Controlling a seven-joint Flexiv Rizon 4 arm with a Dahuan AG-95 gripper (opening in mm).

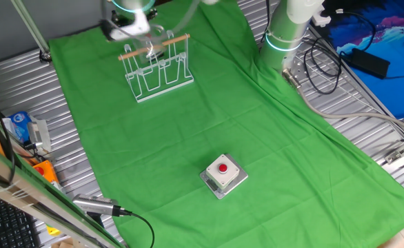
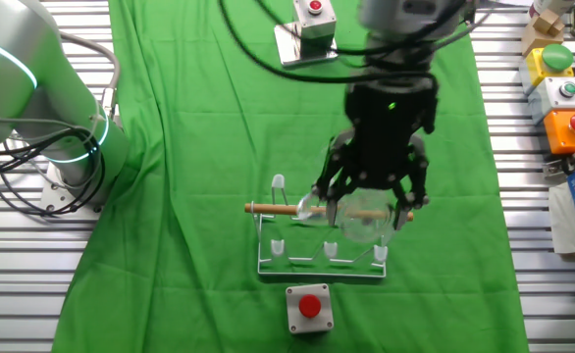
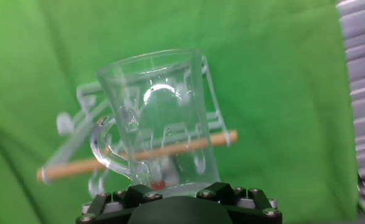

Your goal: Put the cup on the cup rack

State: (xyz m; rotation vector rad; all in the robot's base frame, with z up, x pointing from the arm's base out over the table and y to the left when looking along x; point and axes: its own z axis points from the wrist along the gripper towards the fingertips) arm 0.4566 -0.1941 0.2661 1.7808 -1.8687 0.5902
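My gripper [image 2: 368,204] is shut on the clear cup [image 3: 161,118], holding it by its base. In the hand view the cup points away from the hand, with its handle [image 3: 105,152] on the left. The cup [image 2: 359,222] hangs right over the cup rack [image 2: 322,263], level with the rack's wooden rod [image 2: 273,208]. Seen through the glass, the rod [image 3: 70,167] runs across behind the cup. In one fixed view the gripper [image 1: 136,27] is at the top of the frame, just above the rack [image 1: 159,72]. Whether the cup touches the rod is unclear.
A grey box with a red button [image 1: 223,176] sits on the green cloth [image 1: 271,145], well in front of the rack. Another button box [image 2: 309,307] stands close to the rack's base. The arm's base [image 2: 32,88], cables [image 1: 340,62] and coloured switch boxes [image 2: 562,88] line the table's edges.
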